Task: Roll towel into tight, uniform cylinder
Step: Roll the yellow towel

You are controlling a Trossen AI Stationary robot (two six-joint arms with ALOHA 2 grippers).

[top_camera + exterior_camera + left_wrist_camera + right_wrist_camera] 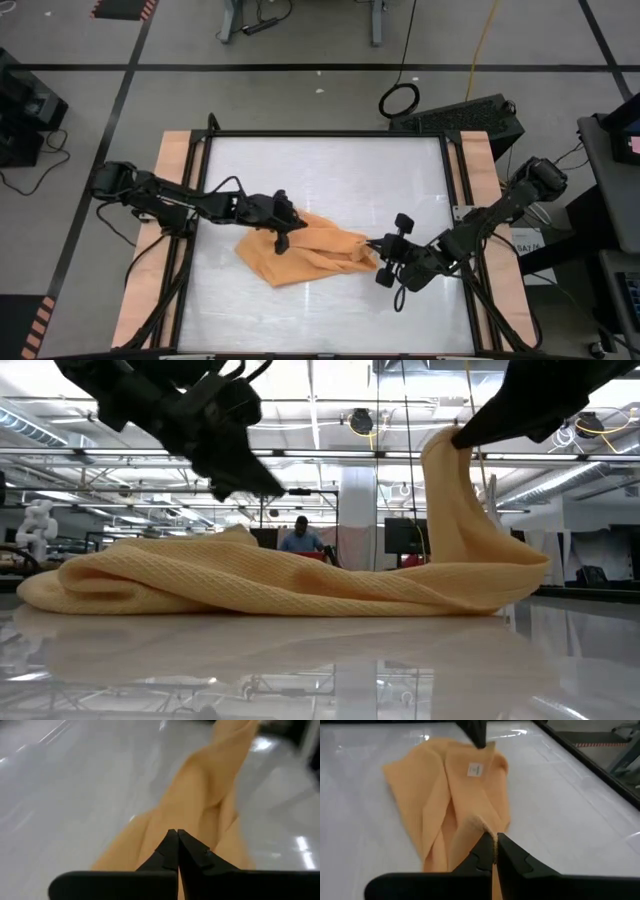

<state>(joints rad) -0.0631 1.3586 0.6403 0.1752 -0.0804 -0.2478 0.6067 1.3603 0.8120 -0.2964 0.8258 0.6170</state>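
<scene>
The soft orange-tan cloth towel (pixel 305 247) lies crumpled just below the middle of my glossy white table (pixel 330 165). My right tool (pixel 491 847) is clamped on its three-o'clock edge, lifting a fold off the surface. My left tool (pixel 281 242), fingers together and holding nothing, moves above the towel's upper middle, near its small white tag (pixel 474 769).

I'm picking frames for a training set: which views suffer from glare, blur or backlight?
High view: the white table is washed out by glare. Low view: ceiling lights backlight the arms into silhouettes, and the tabletop mirrors the towel. Left wrist view: towel and table are soft and smeared. Right wrist view: somewhat soft, tag visible.
</scene>
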